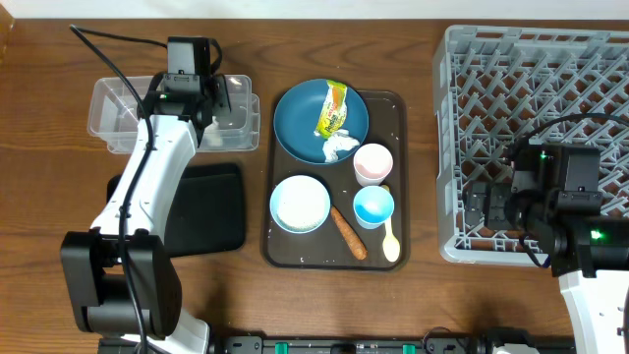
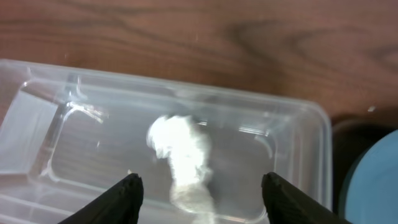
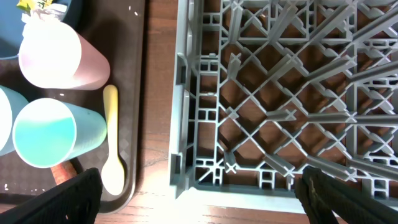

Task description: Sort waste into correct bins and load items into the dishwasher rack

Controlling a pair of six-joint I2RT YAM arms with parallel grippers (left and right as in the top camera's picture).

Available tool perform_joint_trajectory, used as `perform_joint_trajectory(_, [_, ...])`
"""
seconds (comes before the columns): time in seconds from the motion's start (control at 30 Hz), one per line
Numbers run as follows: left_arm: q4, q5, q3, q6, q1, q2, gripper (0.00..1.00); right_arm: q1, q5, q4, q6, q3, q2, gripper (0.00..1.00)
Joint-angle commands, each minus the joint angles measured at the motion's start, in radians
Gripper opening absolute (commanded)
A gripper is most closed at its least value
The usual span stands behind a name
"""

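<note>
Left end effector [image 2: 199, 193] hovered over the clear tub [image 1: 118, 108], fingers spread and empty, having just released a white tissue wad [image 2: 183, 158] into it. Right end effector [image 3: 199, 199] was released, poised over the rack [image 3: 280, 93] edge beside the spoon [image 3: 112, 140] on the tray.

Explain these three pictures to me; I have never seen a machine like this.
Two robot arms work at a wooden table. The overhead view shows both: the left pincer hangs over a clear tub, the right pincer over the grey dishwasher rack. The other two pictures come from cameras on the wrists. The left one looks down into the tub, where a white tissue falls between open fingers. The right one shows the rack, a pink cup, a blue cup and a yellow spoon on a brown tray. Neither pincer holds anything.
</note>
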Motion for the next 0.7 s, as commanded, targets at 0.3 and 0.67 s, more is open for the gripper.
perform_joint_trajectory(0.3, [0.076, 0.344, 0.008, 0.004, -0.124, -0.018, 0.66, -0.005, 0.0, -0.001, 0.009, 0.02, 0.001, 0.99])
perform_joint_trajectory(0.67, [0.128, 0.344, 0.008, 0.004, -0.27, 0.136, 0.68, -0.005, 0.0, -0.002, 0.009, 0.02, 0.001, 0.99])
